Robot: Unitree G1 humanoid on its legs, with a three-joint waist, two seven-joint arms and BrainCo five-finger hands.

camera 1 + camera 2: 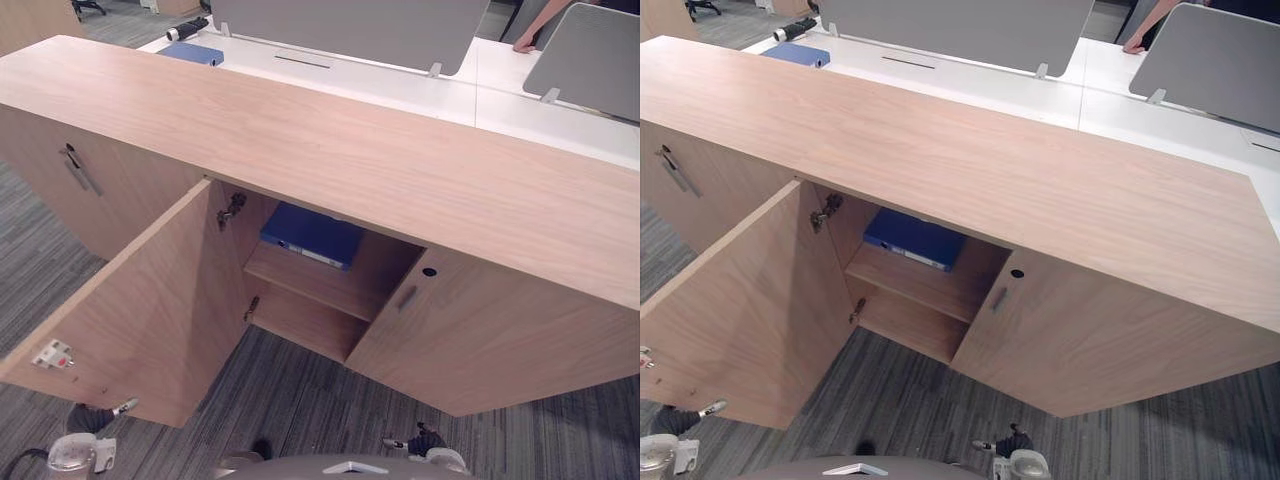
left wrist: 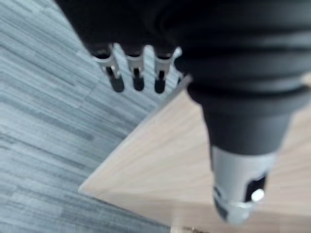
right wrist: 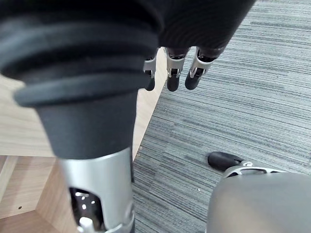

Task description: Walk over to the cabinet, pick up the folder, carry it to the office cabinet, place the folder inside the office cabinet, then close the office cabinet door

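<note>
Hanging low and empty: left robot hand (image 1: 93, 417) and right robot hand (image 1: 427, 440), fingers (image 2: 137, 82) relaxed

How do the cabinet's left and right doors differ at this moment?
The left door is swung wide open, inner face showing; the right door is shut. The right door shows a slim handle and a round hole; the left door shows a white fitting near its free edge. Both are the same light wood.

- This is an office.
- White desks (image 1: 400, 95) stand behind, parted by upright grey divider screens (image 1: 350, 30).
- A long, low wood-grain cabinet (image 1: 330, 150) has hinged doors, and a blue folder (image 1: 312, 235) lies on its shelf.
- Grey striped carpet (image 1: 300, 395) covers the floor.
</note>
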